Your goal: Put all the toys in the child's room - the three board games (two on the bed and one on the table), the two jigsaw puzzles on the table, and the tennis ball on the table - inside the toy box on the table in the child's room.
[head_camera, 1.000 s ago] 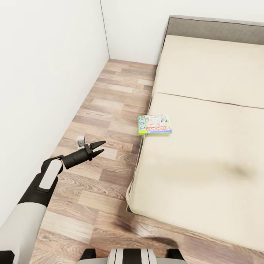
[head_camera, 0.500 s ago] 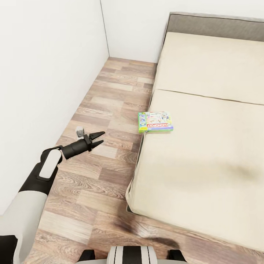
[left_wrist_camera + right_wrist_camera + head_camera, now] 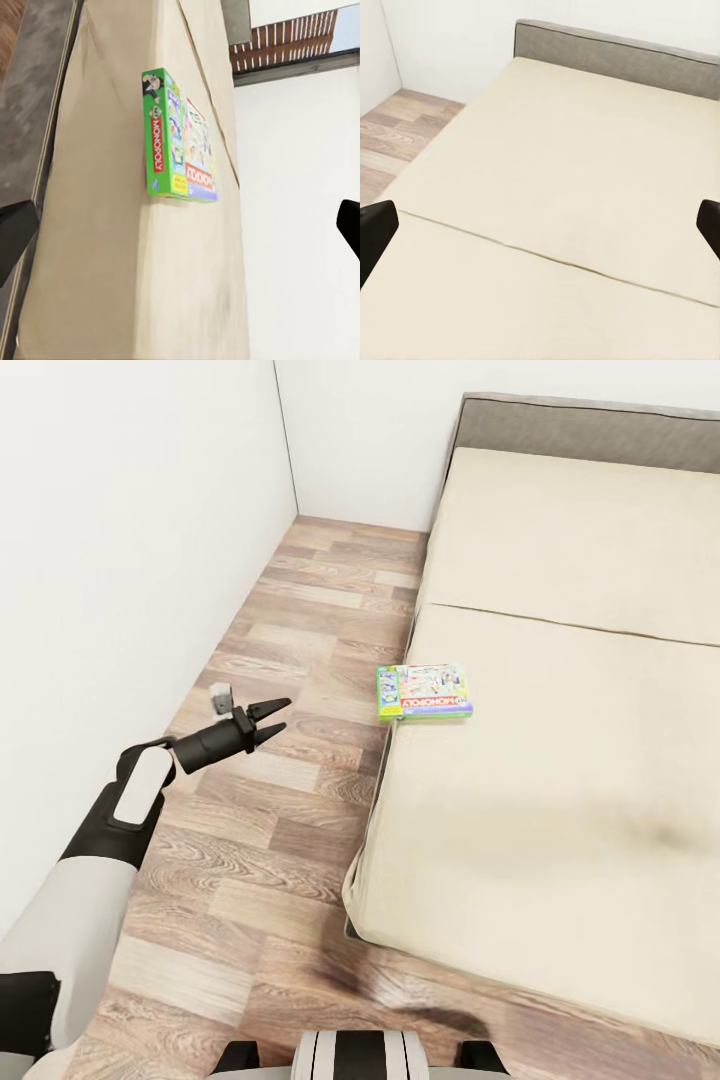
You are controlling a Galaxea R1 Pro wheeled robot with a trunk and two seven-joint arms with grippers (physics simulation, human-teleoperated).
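Left pincer (image 3: 270, 720) rose; Monopoly box (image 3: 424, 693) lies crosswise on bed (image 3: 560, 780).

The bed (image 3: 560, 740) is the anchor. On it, at its left edge and partly overhanging, lies the Monopoly box (image 3: 424, 694). Left of the bed runs the floor (image 3: 290, 690), with the left gripper (image 3: 272, 720) over it, well apart from the box. Behind the bed stands the headboard (image 3: 600, 435).
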